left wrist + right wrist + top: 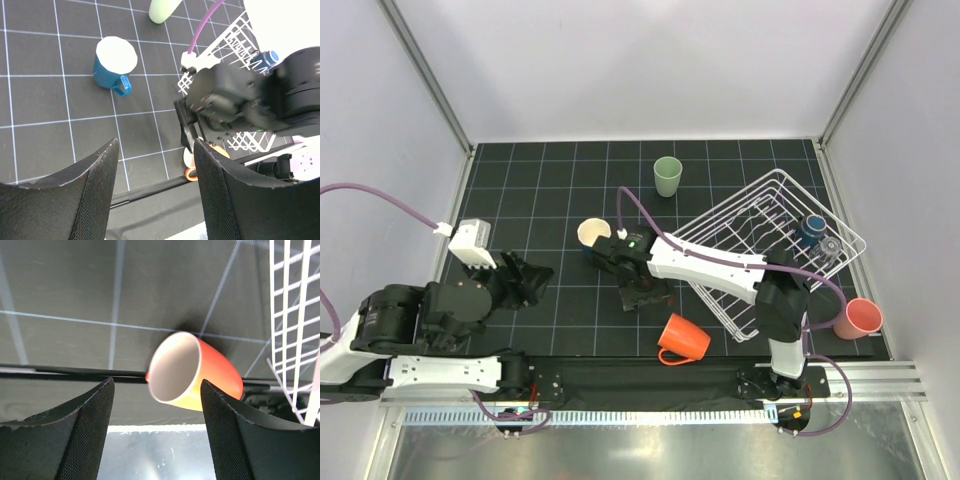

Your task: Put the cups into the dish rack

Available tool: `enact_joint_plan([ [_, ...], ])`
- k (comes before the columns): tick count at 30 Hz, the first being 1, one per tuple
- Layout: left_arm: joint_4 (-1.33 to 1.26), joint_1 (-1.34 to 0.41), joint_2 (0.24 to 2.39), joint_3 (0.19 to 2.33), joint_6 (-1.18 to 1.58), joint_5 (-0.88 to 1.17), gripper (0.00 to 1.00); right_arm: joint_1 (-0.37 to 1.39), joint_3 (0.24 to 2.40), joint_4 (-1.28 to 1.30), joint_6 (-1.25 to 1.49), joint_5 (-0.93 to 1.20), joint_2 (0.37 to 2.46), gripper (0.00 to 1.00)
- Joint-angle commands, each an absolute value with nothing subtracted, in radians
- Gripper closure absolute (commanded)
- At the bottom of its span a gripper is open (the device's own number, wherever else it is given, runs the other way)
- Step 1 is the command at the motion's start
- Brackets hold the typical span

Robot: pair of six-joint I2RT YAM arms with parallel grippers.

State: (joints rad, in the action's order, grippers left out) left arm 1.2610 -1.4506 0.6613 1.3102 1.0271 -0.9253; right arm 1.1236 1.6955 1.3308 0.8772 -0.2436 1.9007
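Orange mug [192, 372] lies on its side on the surface [540, 200], mouth toward your right wrist camera. It's near the rack's [770, 250] near-left corner but not touching it. Right tool [156, 390]: fingers apart, nothing between them, just off the mug on its far-left side in the top view.

Only the navy cup [810, 228] sits in the rack, near its far right end. There's something clear next to it, too small to identify.

Out on the surface:
- Blue mug [112, 70] is upright, cream inside, handle toward the left wrist camera, left of the rack.
- Green tumbler [667, 177] is upright, beyond the rack's far-left end.
- Pink cup [858, 318] is just outside the rack's near right side. Can't tell if they touch.

Left tool [155, 145]: fingers apart, empty, over bare surface, well clear of the blue mug.
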Motion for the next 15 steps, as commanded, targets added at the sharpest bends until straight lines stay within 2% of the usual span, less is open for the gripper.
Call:
enact_joint_plan([
  [1, 1.197, -1.448, 0.66, 1.322, 0.97, -0.956, 0.39, 1.121, 1.637, 1.542, 0.962, -0.23, 1.899, 0.3],
  [5, 1.154, -1.447, 0.652, 1.328, 0.918, -0.927, 0.39, 1.108, 1.583, 1.542, 1.006, -0.215, 1.916, 0.33],
  [15, 1.163, -1.447, 0.537, 1.299, 0.884, -0.931, 0.39, 1.104, 1.476, 1.543, 1.025, -0.19, 1.941, 0.34],
])
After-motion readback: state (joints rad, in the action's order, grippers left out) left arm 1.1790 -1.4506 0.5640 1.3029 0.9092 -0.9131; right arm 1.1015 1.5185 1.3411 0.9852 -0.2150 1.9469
